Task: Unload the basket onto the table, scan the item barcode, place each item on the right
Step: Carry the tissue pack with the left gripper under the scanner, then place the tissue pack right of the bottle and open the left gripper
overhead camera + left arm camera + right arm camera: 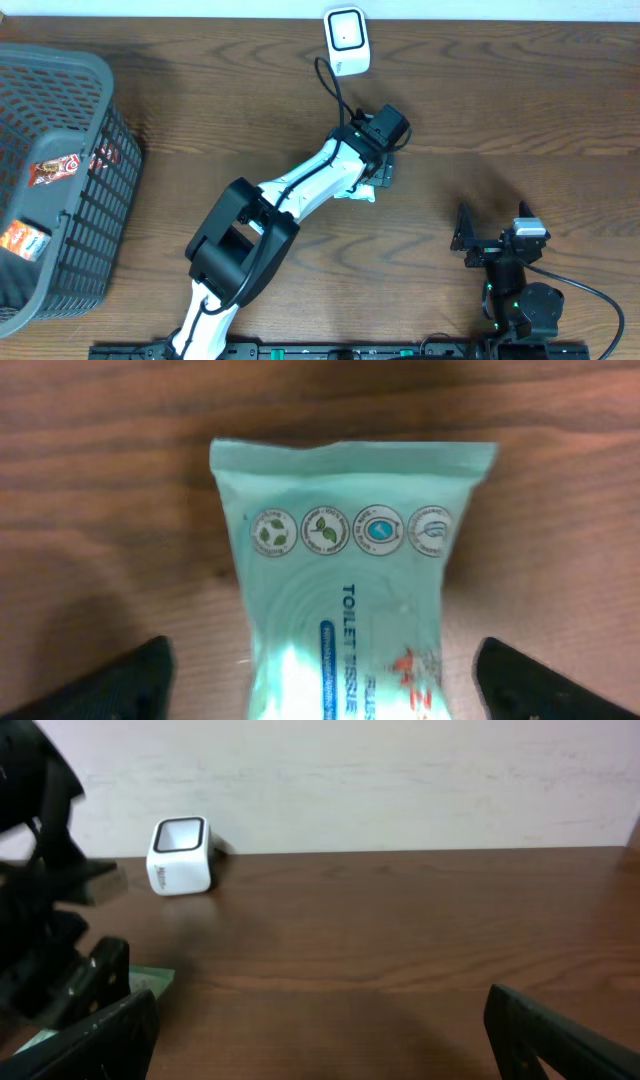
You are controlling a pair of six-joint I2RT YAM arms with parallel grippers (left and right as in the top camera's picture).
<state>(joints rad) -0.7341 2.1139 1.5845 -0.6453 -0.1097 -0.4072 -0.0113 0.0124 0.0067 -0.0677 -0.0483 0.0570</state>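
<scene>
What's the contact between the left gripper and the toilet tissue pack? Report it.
Apart. The left wrist view shows wooden table on both sides between the toilet tissue pack and the fingers of the open left gripper.

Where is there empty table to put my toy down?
Bare wood lies between the basket and the left arm, and right of the scanner. Crowded where the left tool hangs over the tissue pack.

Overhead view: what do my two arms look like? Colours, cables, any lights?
The left arm has white link shells with black joints and a black wrist, a black cable along it and a green light near the wrist. The right arm is black with a pale grey block on top, green lights and a black cable looping off.
</scene>
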